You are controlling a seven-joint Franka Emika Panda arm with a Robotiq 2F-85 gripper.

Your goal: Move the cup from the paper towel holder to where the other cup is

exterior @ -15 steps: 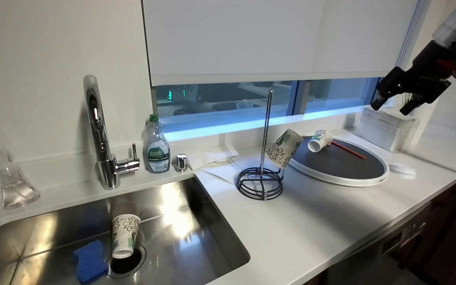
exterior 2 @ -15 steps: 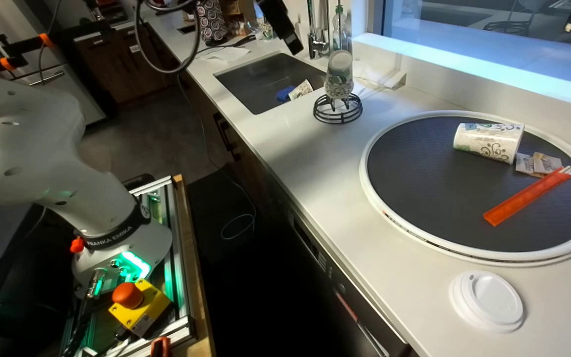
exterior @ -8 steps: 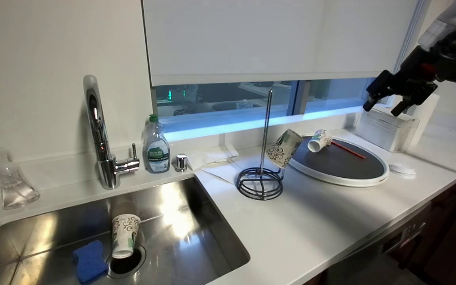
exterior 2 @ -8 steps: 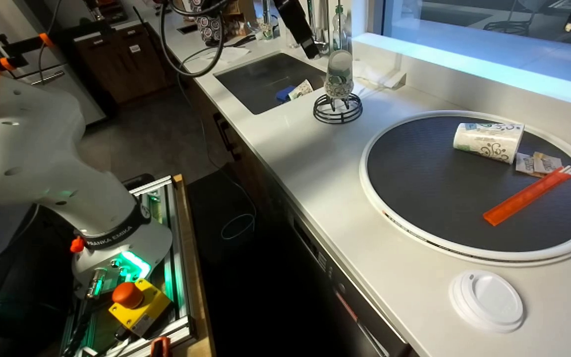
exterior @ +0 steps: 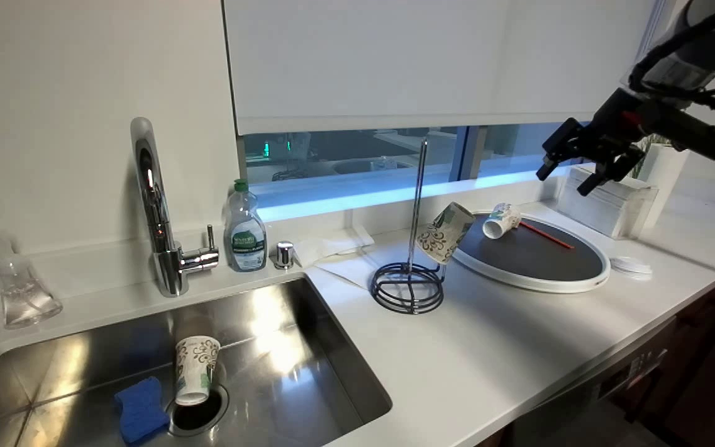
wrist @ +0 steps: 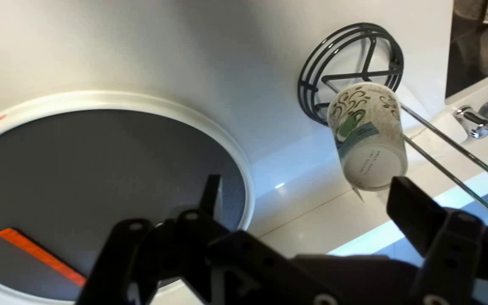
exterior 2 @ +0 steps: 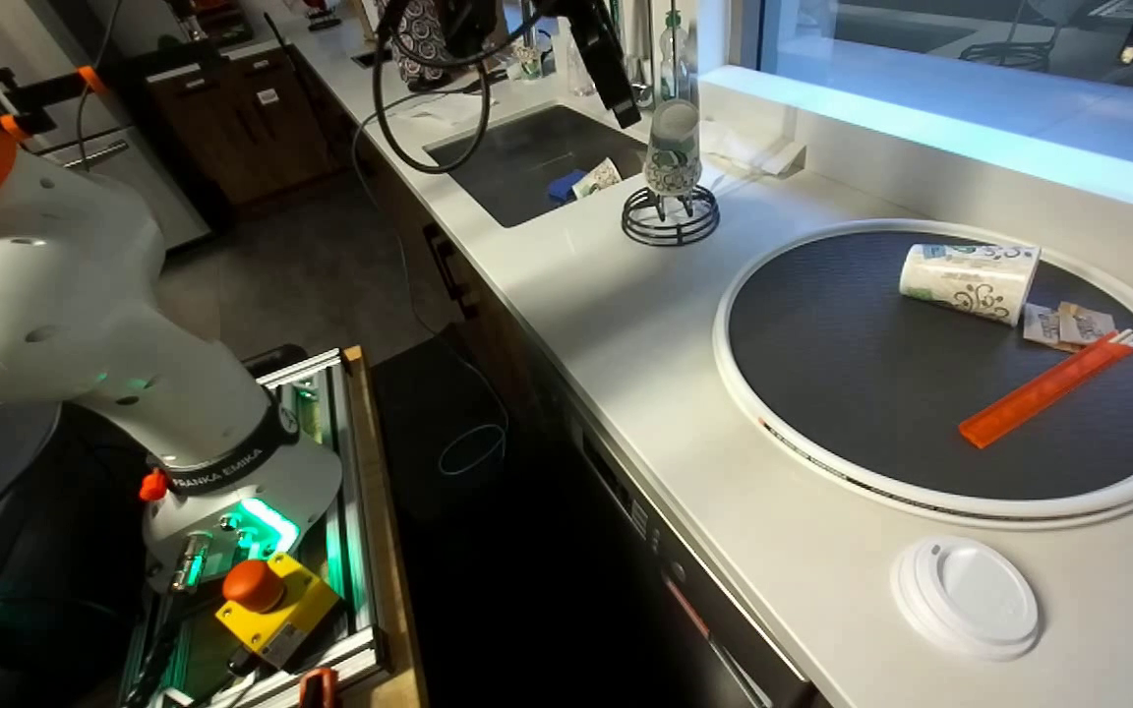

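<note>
- Okay, so the gripper (wrist: 306, 184) is hovering in midair, its fingers (wrist: 413, 212) standing wide apart and holding nothing.
- The cup (exterior: 446, 233) is perching on the paper towel holder (exterior: 415, 226), leaning with its mouth facing down, and some of the holder's wire is showing under the rim.
- In an exterior view the gripper is hanging well apart from it, higher up and off to the picture's right.
- In the wrist view that cup is showing up just past the fingertips, nearer the one on the picture's right.
- A second cup (exterior: 197, 370) is lying on its side in the sink (exterior: 283, 372) by the drain (exterior: 199, 416), just beside a blue sponge (exterior: 142, 406).
- A third cup (exterior 2: 970, 282) is also lying on its side, on the dark round tray (exterior 2: 852, 393), right next to some paper packets (exterior 2: 1083, 320).
- Which of those two is counting as the task's other one? Yeah, I'm not able to tell.
- An orange sleeve (exterior 2: 1048, 388) is lying on the tray too, pale ends sticking out.
- White lids (exterior 2: 970, 595) are sitting on the counter (exterior 2: 626, 334) near the tray.
</note>
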